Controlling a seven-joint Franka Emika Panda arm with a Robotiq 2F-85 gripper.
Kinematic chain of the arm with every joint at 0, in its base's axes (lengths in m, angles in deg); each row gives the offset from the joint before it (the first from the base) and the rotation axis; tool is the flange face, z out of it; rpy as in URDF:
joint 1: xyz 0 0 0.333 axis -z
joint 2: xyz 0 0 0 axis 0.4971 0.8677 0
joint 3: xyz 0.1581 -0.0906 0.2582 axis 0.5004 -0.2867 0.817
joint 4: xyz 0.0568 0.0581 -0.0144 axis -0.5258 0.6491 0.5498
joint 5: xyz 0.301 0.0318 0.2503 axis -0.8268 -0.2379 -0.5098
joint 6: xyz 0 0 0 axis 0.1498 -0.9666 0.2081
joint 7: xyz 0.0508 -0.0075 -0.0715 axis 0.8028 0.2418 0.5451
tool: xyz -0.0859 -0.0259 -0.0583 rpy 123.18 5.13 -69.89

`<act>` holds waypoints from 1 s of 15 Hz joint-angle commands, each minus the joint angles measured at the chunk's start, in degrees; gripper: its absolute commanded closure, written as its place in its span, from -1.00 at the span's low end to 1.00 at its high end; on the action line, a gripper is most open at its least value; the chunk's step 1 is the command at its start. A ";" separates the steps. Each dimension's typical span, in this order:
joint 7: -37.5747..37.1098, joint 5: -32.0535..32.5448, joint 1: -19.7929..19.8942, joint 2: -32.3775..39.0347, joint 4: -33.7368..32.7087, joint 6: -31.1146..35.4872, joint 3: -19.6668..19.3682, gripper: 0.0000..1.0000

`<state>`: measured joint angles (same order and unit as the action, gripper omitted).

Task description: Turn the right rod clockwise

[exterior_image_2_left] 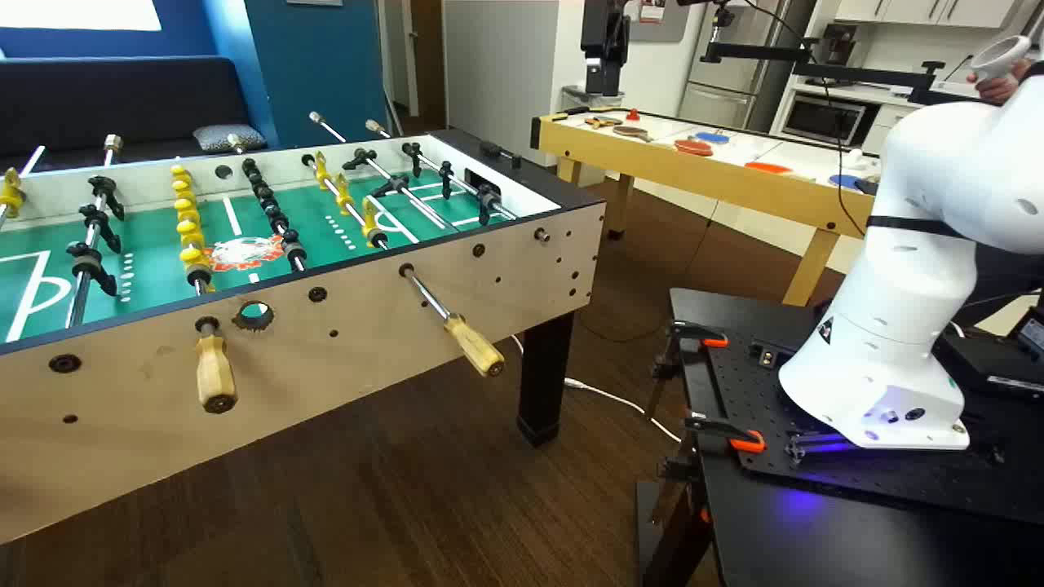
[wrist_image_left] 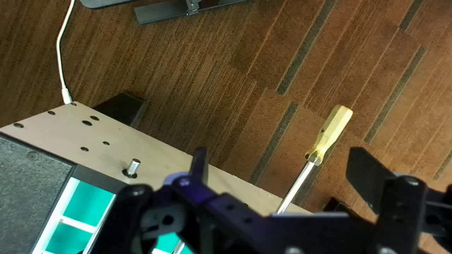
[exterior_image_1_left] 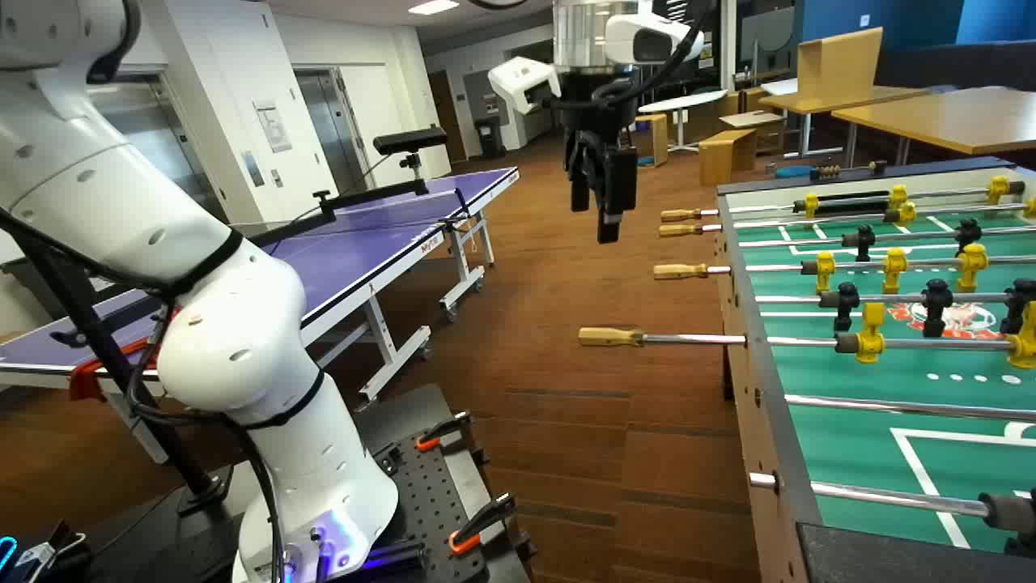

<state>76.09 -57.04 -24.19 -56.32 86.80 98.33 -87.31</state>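
Observation:
The right rod is a thin silver shaft ending in a tan wooden handle. It sticks out of the foosball table's side in both exterior views, with its handle at the rod's free end (exterior_image_1_left: 611, 337) (exterior_image_2_left: 475, 346). In the wrist view, the right rod's handle (wrist_image_left: 330, 134) and shaft (wrist_image_left: 295, 187) lie between the spread fingers, well beyond them. My gripper (exterior_image_1_left: 594, 223) points down, open and empty, above the level of the handle and apart from it. It also shows at the top of an exterior view (exterior_image_2_left: 603, 81) and in the wrist view (wrist_image_left: 279, 153).
The foosball table (exterior_image_1_left: 757, 356) has other tan-handled rods (exterior_image_1_left: 680, 271) (exterior_image_2_left: 216, 371) farther along the same side. A bare rod end (wrist_image_left: 133, 166) pokes from its wall near the corner. The arm's base stands on a black cart (exterior_image_2_left: 783, 505). A purple ping-pong table (exterior_image_1_left: 380, 251) stands behind.

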 commanded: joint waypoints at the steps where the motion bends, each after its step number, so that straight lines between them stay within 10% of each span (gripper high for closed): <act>1: 0.42 -0.43 1.38 0.19 -0.16 -0.18 1.16 -1.00; 6: -0.85 1.26 0.66 -0.04 0.67 1.28 3.24 -1.00; 15: -13.34 19.31 -6.54 3.17 9.95 11.96 21.97 -1.00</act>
<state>67.43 -43.67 -28.65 -54.18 92.97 105.22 -69.36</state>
